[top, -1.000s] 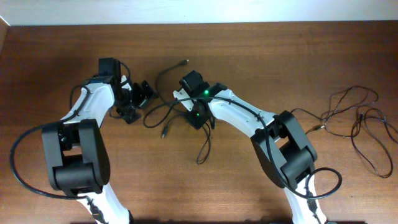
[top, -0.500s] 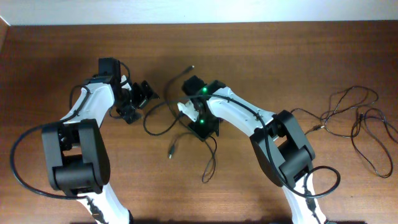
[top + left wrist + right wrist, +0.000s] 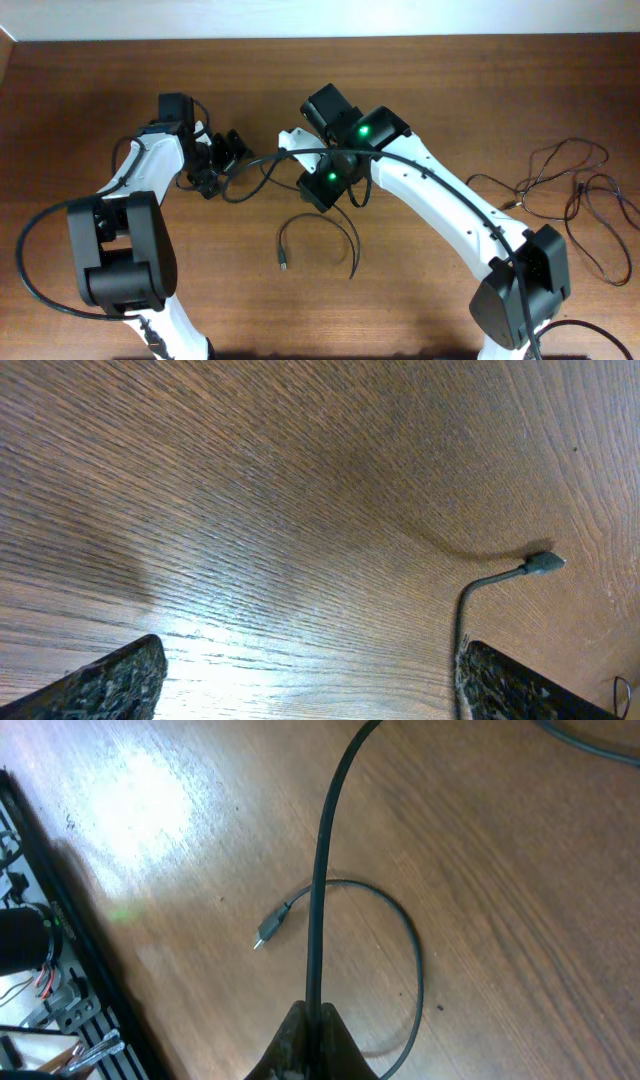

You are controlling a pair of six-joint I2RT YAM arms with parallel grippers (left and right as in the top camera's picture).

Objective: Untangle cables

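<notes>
Over brown worktop [image 3: 450, 80], with right claw [image 3: 310, 1015] clenched on cable [image 3: 319, 870], left claw [image 3: 310, 650] released: lift slowly, avoiding snags.

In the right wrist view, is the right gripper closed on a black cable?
Yes, the right gripper has its fingers pressed together on a black cable that rises from between them.

White arm links [image 3: 440, 195], black joints [image 3: 120, 250]; green indicator lights [image 3: 366, 130]
</notes>
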